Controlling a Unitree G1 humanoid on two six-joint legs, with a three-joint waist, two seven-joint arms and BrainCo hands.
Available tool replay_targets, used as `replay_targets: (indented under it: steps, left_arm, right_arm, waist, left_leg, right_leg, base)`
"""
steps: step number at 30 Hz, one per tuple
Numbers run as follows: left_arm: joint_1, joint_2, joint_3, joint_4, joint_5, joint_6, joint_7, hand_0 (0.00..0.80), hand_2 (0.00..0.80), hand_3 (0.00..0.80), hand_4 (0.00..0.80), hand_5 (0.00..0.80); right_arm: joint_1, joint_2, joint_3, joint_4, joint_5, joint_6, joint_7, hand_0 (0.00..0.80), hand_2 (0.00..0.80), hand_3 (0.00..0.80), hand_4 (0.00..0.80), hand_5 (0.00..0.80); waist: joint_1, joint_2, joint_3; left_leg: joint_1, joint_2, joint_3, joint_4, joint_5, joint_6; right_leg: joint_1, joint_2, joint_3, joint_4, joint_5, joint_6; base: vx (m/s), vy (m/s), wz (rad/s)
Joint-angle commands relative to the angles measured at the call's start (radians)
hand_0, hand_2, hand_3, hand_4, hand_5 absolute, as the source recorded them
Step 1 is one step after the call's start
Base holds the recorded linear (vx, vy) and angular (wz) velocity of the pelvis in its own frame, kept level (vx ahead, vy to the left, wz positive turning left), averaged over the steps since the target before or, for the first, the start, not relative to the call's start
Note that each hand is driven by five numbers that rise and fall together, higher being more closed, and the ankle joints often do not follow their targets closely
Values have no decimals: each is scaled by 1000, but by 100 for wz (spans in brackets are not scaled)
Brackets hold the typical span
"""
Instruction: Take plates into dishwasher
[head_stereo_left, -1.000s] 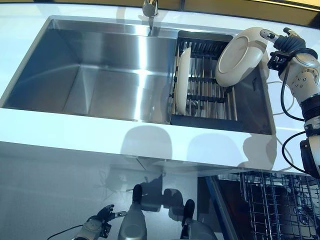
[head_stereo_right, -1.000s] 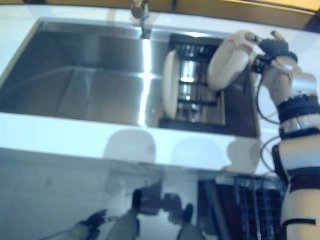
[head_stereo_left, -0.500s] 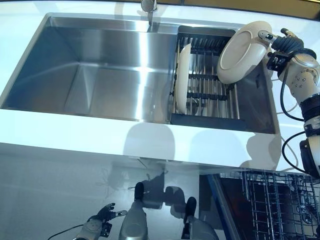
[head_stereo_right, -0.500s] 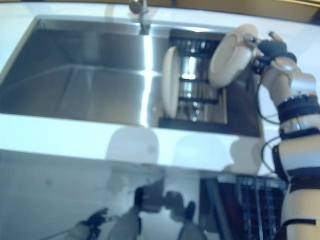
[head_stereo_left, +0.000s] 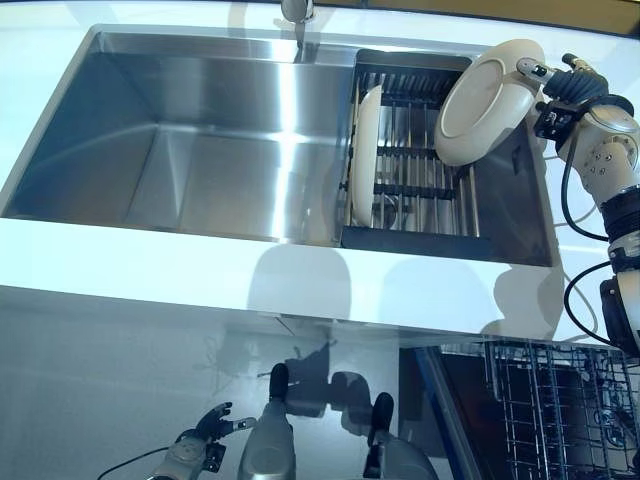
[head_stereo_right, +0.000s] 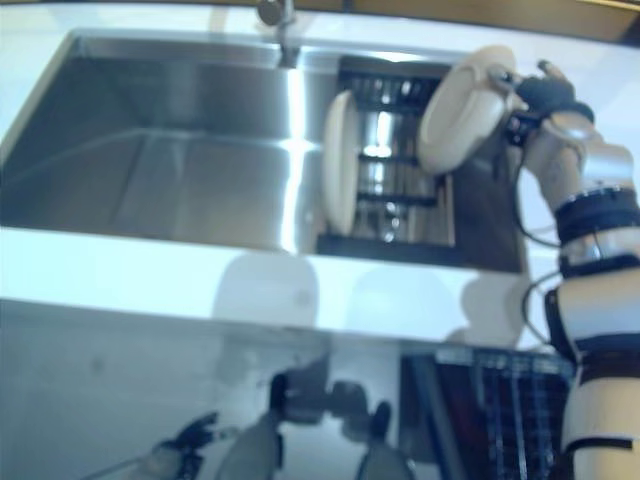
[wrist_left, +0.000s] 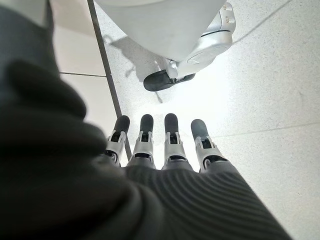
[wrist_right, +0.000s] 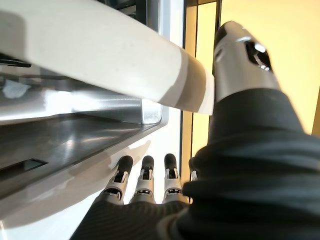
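Right hand is open around plate's rim | plate is tilting on edge over rack, face toward sink | left hand is hanging relaxed, holding nothing.

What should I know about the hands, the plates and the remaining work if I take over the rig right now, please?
Right hand: open around the rim of a white plate, tilted above the dish rack in the sink.
Left hand: low by the floor, open, holding nothing.
Second plate: on edge at the rack's left side.
Dishwasher rack: open at lower right, no plates visible in it.
Done: no plate lifted yet.
Left: load the first plate, then the second one.
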Motion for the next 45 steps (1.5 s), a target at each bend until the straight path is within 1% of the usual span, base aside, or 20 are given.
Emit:
replay_targets:
  steps: [1, 15, 29, 33, 34, 35, 37, 45]
  left_arm:
    - [-6, -11, -60, -4, -47, -32, 8, 0, 0, 0, 0, 0]
    - [0, -10, -57, -15, -41, -36, 11, 0, 0, 0, 0, 0]
    - [-4, -13, -60, -20, -51, -43, 15, 0, 0, 0, 0, 0]
    - [-6, -15, -61, -25, -55, -46, 15, 0, 0, 0, 0, 0]
    - [-5, -15, -61, -25, -56, -48, 15, 0, 0, 0, 0, 0]
    - [-6, -15, -61, -25, -57, -49, 16, 0, 0, 0, 0, 0]
    - [-7, -14, -63, -29, -60, -47, 17, 0, 0, 0, 0, 0]
    - [-5, -8, -64, -32, -64, -53, 7, 0, 0, 0, 0, 0]
  right_arm:
    - [-93, -4, 47, -31, 39, -16, 32, 0, 0, 0, 0, 0]
    - [-96, 18, 50, -55, 38, -23, 30, 0, 0, 0, 0, 0]
    - [-90, 30, 50, -58, 47, 1, 44, 0, 0, 0, 0, 0]
    - [-92, 37, 56, -47, 37, 14, 63, 0, 0, 0, 0, 0]
    - [-92, 35, 56, -43, 36, 15, 66, 314, 314, 314, 314, 314]
    - [-94, 35, 57, -38, 23, 11, 59, 800, 800, 800, 800, 800]
    - [-102, 31, 62, -31, 2, 14, 48, 800, 800, 800, 800, 800]
    - [-136, 6, 90, -2, -88, -22, 1, 800, 800, 800, 800, 800]
  waist:
    - [29, -34, 18]
    - [35, -39, 12]
    - [34, -37, 20]
    - [38, -35, 21]
    - [38, -36, 21]
    - [39, -36, 21]
    - [39, -37, 21]
    - [41, -47, 17]
  left_leg:
    - [9, -82, -13, -3, -54, 35]
    - [17, -83, -13, -3, -54, 37]
    - [19, -84, -12, -3, -53, 39]
    - [16, -84, -13, -3, -52, 38]
    - [16, -84, -13, -3, -52, 38]
    - [15, -85, -14, -3, -52, 38]
    - [14, -85, -14, -3, -52, 38]
    - [20, -82, -13, -3, -52, 37]
  right_leg:
    - [-83, 1, -16, -1, 77, -12]
    - [-72, -2, -24, -1, 78, -11]
    - [-74, -3, -21, -1, 81, -12]
    - [-74, -3, -24, -1, 79, -13]
    - [-74, -3, -25, -1, 80, -13]
    - [-74, -3, -25, -1, 79, -13]
    - [-75, -2, -25, -1, 79, -13]
    - [-69, -1, -26, -1, 80, -9]
  base:
    - [0, 0, 0]
    - [0, 0, 0]
    - [0, 0, 0]
    - [0, 0, 0]
    - [0, 0, 0]
    - [0, 0, 0]
    - [0, 0, 0]
    - [0, 0, 0]
